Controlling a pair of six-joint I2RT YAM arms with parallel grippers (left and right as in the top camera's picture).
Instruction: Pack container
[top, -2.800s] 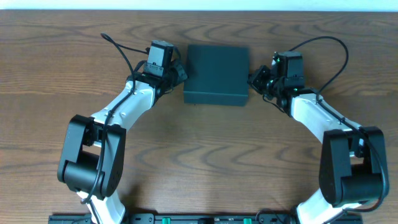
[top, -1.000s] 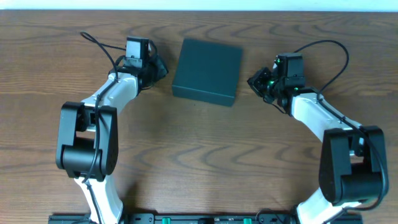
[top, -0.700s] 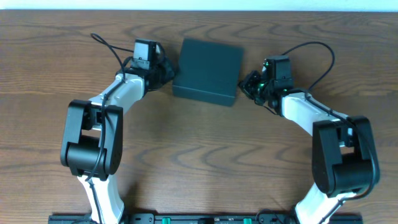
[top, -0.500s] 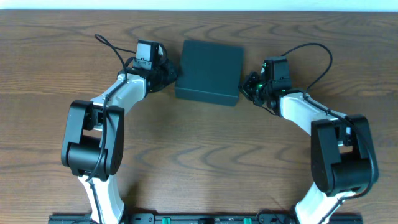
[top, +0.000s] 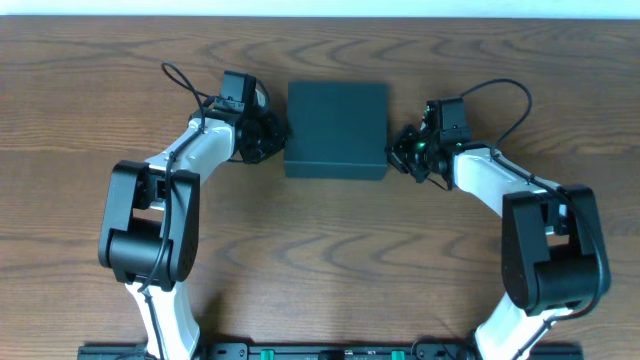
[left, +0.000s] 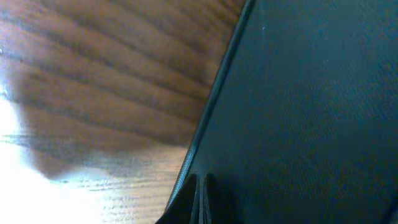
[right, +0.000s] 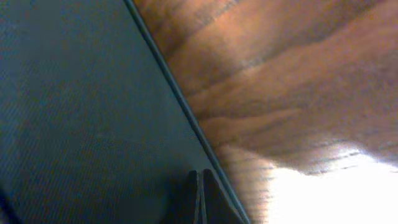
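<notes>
The container (top: 336, 128) is a dark teal-black box with its lid down, lying square on the wooden table at centre back. My left gripper (top: 273, 142) is shut and presses against the box's left side. My right gripper (top: 398, 156) is shut and presses against the box's right side. In the left wrist view the shut fingertips (left: 200, 186) sit at the box's wall (left: 298, 112). In the right wrist view the shut fingertips (right: 200, 180) sit against the box's wall (right: 81, 112). Neither gripper holds anything.
The wooden table (top: 330, 250) stretches around the box, with a pale strip along its far edge. No other objects show.
Both grippers closed in on the box from either side. The box turned from a tilted pose to square and shifted slightly toward me.
</notes>
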